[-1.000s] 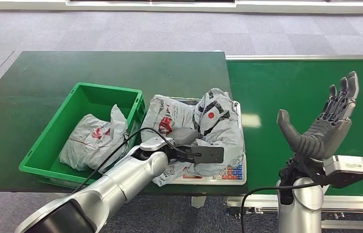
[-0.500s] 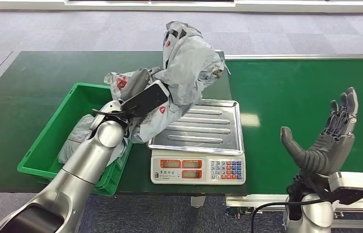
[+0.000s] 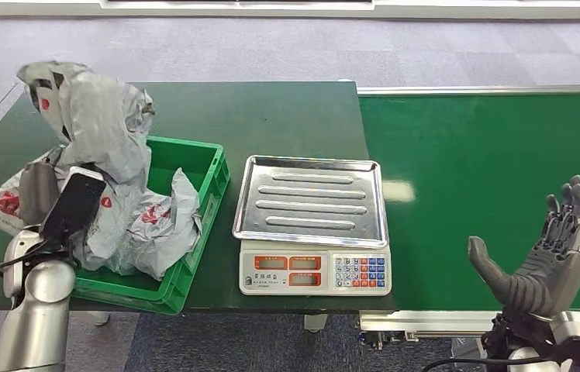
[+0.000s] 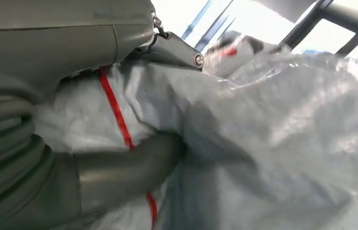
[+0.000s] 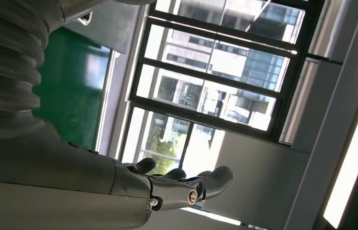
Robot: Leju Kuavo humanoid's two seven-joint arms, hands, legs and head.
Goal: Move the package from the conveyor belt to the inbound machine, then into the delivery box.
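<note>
1. Grey crinkled plastic with red and black print: the package point(image 3: 97, 124) hangs in the left hand point(image 3: 43, 198), raised over the left wall of the green delivery box point(image 3: 213, 182), which sits by the dark green table's point(image 3: 271, 116) front edge toward its left end. Part of the package spills past the box's left side, above the table's left edge.
2. In the left wrist view the thumb point(image 4: 119, 167) and fingers press into the package's folds point(image 4: 273, 124), so the left hand holds the package firmly.
3. A second grey bag point(image 3: 159, 229) lies inside the delivery box, against its right wall.
4. The inbound machine point(image 3: 310, 225), a scale with a ribbed steel tray and a keypad, stands at the table's front edge, just right of the box and beside the table's right edge; its tray is bare.
5. The bright green conveyor belt point(image 3: 488, 155) runs from the table's right edge to the picture's right side, its surface open.
6. The right hand point(image 3: 539, 260) is raised over the belt's front edge, fingers pointing up close together, thumb set apart, holding nothing; the right wrist view shows its fingers point(image 5: 206, 179) against windows.
7. A second ago the package lay on the scale's tray under the left hand; half a second ago it was lifted above the tray's back left corner. Now it has swung left to the box's far side. The right hand has dropped lower toward the belt's front edge.
</note>
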